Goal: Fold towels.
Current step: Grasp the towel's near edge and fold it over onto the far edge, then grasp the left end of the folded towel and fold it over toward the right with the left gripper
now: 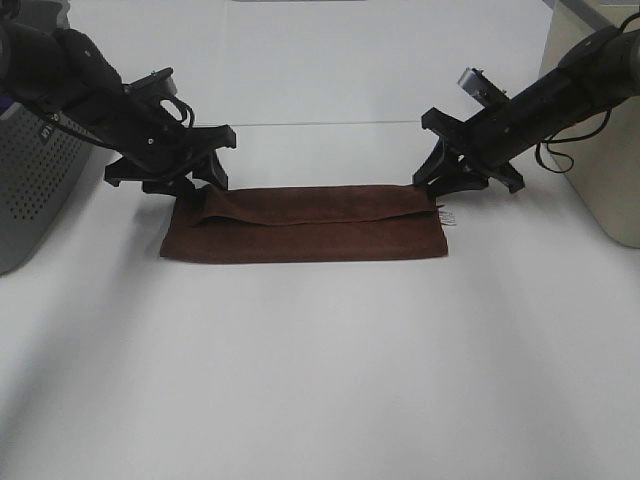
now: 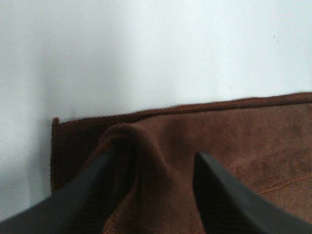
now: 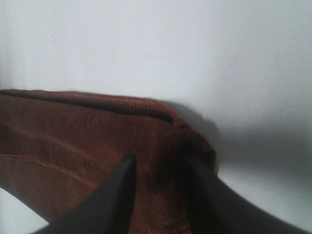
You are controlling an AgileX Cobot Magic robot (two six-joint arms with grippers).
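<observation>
The dark reddish-brown towel [image 1: 300, 232] lies as a long folded strip across the middle of the white table [image 1: 320, 380]. Its small white tag [image 1: 447, 216] is at the right end. My left gripper [image 1: 205, 190] is at the towel's far left corner. In the left wrist view [image 2: 151, 161] its fingers [image 2: 83, 195] are opening on either side of a raised bunch of cloth [image 2: 122, 139]. My right gripper [image 1: 432, 188] is at the far right corner. In the right wrist view [image 3: 156, 161] it is opening with the lifted towel [image 3: 73, 141] between its fingers [image 3: 114, 195].
A grey perforated basket [image 1: 30, 190] stands at the left edge, close behind my left arm. A beige box [image 1: 600, 150] stands at the right edge behind my right arm.
</observation>
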